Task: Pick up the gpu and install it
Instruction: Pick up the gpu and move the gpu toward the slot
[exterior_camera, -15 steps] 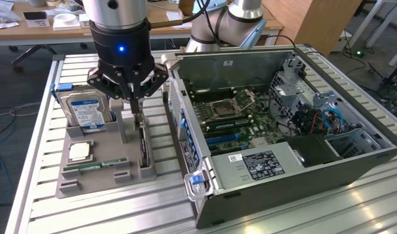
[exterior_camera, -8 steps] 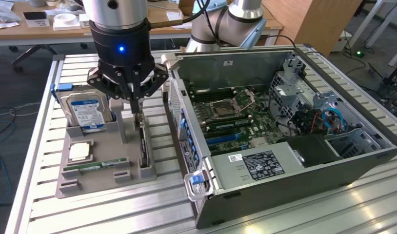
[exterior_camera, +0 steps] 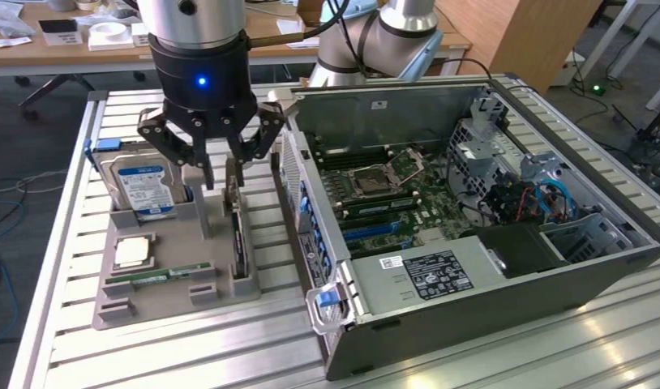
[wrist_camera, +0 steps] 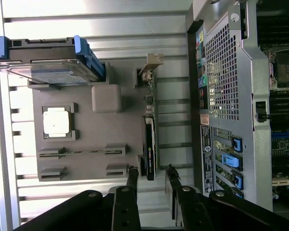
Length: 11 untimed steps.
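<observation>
Slatted aluminium tabletop (exterior_camera: 146,356) bears a grey plastic parts tray (exterior_camera: 168,301), the thin green gpu card (wrist_camera: 150,144) standing on edge along its side nearest the exterior view's right, while the black gripper (wrist_camera: 151,169) hovers over it, fingers apart and empty, so pick-up seems in hand, calling for a squarely centred descent.

We find the gpu (exterior_camera: 239,239) on edge in the tray (exterior_camera: 177,245), on the counter (exterior_camera: 178,356), exterior view's left of the case (exterior_camera: 482,320).

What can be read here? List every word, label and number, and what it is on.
None reads clearly.
Blue-white label on silver hard drive: blurred.
Black sticker on grey power supply box: too small.
Edge print on thin green gpu card: too small.
</observation>
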Each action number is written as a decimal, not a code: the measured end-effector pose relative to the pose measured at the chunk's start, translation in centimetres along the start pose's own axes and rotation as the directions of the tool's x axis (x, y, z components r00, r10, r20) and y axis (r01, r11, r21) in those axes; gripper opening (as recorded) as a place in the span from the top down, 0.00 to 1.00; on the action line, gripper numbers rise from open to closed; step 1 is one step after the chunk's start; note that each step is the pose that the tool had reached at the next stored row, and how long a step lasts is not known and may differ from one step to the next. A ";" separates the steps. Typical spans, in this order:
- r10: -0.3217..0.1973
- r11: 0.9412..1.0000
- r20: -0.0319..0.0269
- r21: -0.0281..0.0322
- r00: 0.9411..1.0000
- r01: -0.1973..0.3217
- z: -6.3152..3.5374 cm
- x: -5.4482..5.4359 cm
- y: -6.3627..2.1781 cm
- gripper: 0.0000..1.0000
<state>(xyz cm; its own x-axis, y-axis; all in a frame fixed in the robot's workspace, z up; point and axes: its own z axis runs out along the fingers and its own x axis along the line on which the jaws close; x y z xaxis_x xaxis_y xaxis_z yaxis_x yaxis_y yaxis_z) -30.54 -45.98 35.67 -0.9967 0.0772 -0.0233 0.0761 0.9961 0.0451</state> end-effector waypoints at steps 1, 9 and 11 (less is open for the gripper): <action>0.000 1.000 0.000 0.000 1.000 0.000 0.00 0.0 0.00 0.65; 0.000 1.000 0.000 0.000 1.000 0.000 0.03 0.0 0.00 0.58; 0.000 1.000 0.000 0.000 1.000 0.000 0.18 0.0 -0.01 0.58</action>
<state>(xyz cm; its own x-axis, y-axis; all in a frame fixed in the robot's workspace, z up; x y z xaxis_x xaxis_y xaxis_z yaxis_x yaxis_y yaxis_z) -30.54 -45.98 35.49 -0.9967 0.0772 -0.0234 0.0761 0.9961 0.0452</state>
